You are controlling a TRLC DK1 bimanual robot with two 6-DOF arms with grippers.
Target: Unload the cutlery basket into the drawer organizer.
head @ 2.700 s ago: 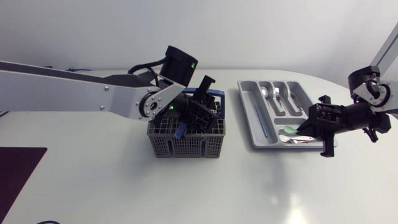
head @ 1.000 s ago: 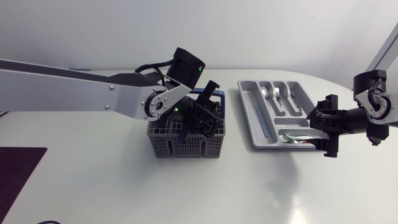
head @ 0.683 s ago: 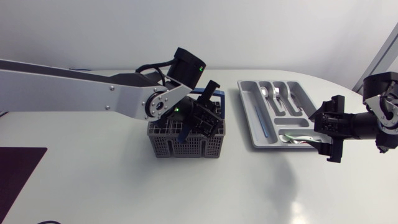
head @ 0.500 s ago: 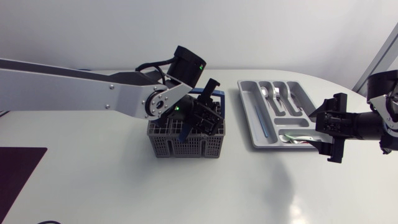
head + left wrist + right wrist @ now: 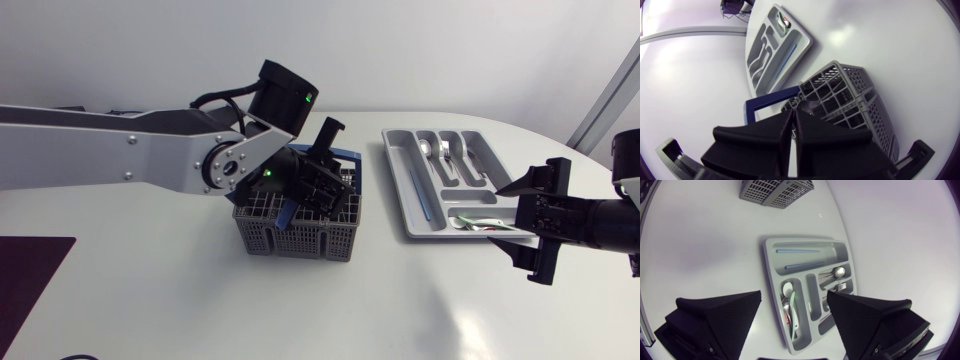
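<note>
The grey cutlery basket with a blue handle stands mid-table. My left gripper reaches into its top, fingers pressed together; in the left wrist view the shut gripper is over the basket's cells, and whether anything is pinched is hidden. The grey drawer organizer holds forks, blue pieces and spoons. My right gripper hangs open and empty just off the organizer's near right corner, and in the right wrist view this gripper looks down on the organizer.
A dark mat lies at the table's front left corner. The table's curved edge runs behind and to the right of the organizer. In the right wrist view the basket shows beyond the organizer.
My right arm has drawn back from the organizer, to the right and toward the front, staying open. My left gripper has closed inside the basket; its wrist rose slightly and the basket shifted a little.
</note>
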